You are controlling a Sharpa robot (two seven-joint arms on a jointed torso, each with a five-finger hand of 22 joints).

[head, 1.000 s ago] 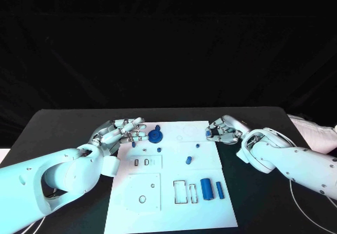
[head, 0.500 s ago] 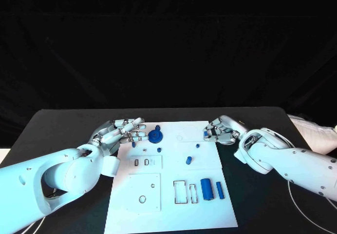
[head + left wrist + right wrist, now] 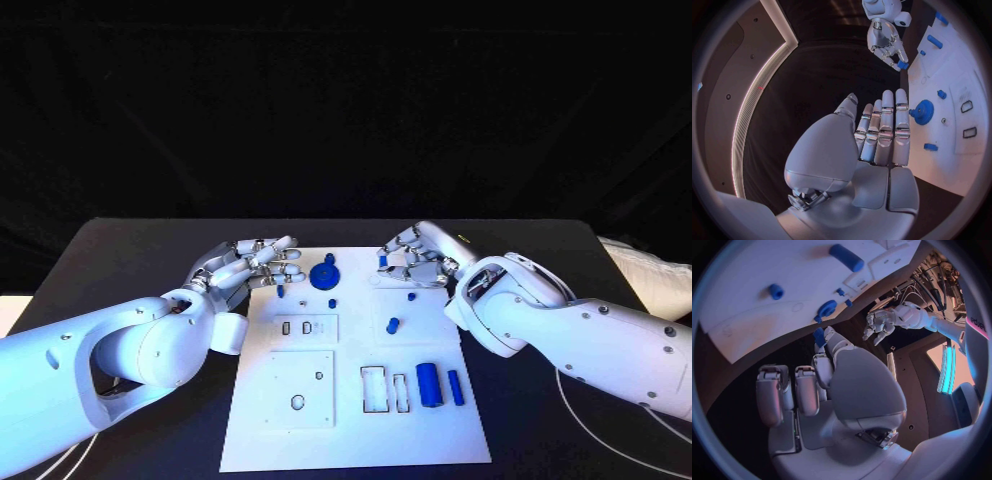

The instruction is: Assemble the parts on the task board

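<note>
You see two blue cylinders [image 3: 437, 384] lying on the task board's [image 3: 346, 420] near end. Farther up, your left hand [image 3: 254, 264] hovers empty, fingers spread; your right hand [image 3: 414, 259] pinches a small blue part [image 3: 819, 336]. No writing is legible.

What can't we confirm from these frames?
- Right hand: a small blue part sits at its fingertips; head view fingers cover the contact, so the grip is unclear.
- Blue gear: seated or loose on the task board, too small to tell.
</note>
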